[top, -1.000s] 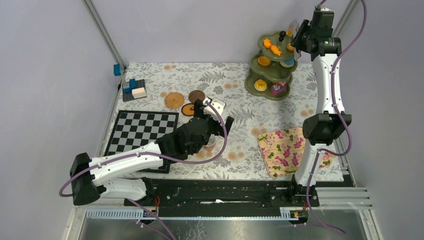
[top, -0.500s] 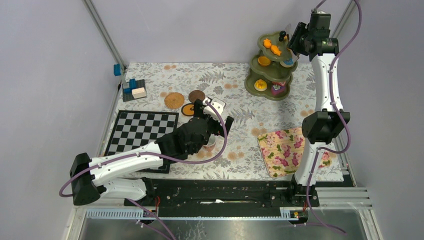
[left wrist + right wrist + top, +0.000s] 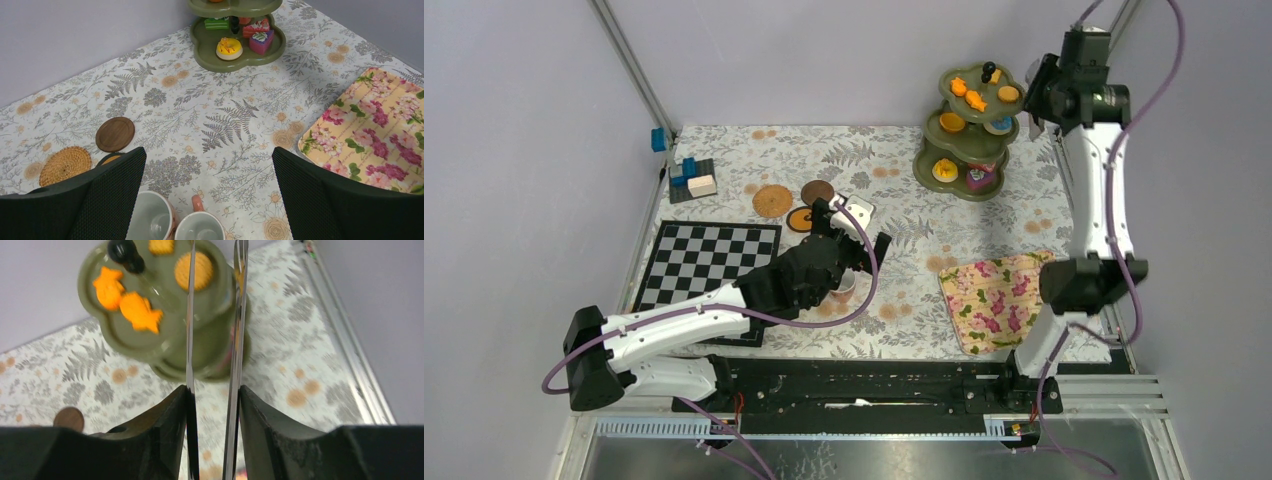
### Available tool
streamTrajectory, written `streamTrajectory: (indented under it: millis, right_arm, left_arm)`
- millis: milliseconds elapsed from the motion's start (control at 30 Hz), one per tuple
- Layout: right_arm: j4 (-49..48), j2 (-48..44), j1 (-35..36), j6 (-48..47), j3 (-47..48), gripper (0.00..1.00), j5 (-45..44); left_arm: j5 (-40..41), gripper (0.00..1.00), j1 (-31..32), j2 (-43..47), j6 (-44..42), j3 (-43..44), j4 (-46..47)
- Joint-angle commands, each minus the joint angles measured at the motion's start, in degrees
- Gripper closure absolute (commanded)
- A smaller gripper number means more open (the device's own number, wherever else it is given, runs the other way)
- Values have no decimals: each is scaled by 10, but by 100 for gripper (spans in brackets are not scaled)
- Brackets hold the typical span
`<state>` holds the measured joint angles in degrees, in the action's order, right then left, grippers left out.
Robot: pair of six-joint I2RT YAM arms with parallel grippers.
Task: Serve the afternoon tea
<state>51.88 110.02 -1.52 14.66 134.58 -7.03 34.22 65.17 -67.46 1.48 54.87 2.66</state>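
The left gripper (image 3: 207, 155) has its fingers wide open with two mugs (image 3: 150, 222) side by side down between them, and the right gripper (image 3: 215, 270) has its thin fingers a little apart, gripping metal tongs, up above the green stand (image 3: 150, 347) with cookies (image 3: 182, 271) on top.

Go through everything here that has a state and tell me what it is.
left gripper, open, empty
right gripper, part open, holding tongs
mug beside left finger, upright, empty
mug with pink handle, upright, empty
stand, upright, loaded with treats
woven coaster, bare
dark coaster, bare
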Motion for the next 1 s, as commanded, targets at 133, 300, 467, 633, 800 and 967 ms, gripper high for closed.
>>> streamTrajectory:
  millis: [133, 300, 467, 633, 800, 967]
  right_arm:
    - [-8, -381, 2, 13, -422, 53, -13]
    - [17, -537, 2, 81, -676, 55, 86]
    - [58, -640, 12, 141, -805, 56, 102]
    - [38, -655, 84, 192, -861, 56, 75]
    - [29, -583, 235, 275, -878, 52, -50]
    - [27, -570, 276, 315, -908, 49, -123]
  left_arm:
    - [-20, 1, -2, 24, 17, 7, 10]
    - [-27, 1, -2, 24, 27, 11, 4]
    - [-32, 1, -2, 26, 35, 14, 2]
    - [-35, 1, -2, 22, 41, 17, -3]
    - [-27, 1, -2, 22, 43, 22, -8]
    - [-7, 1, -2, 27, 42, 20, -8]
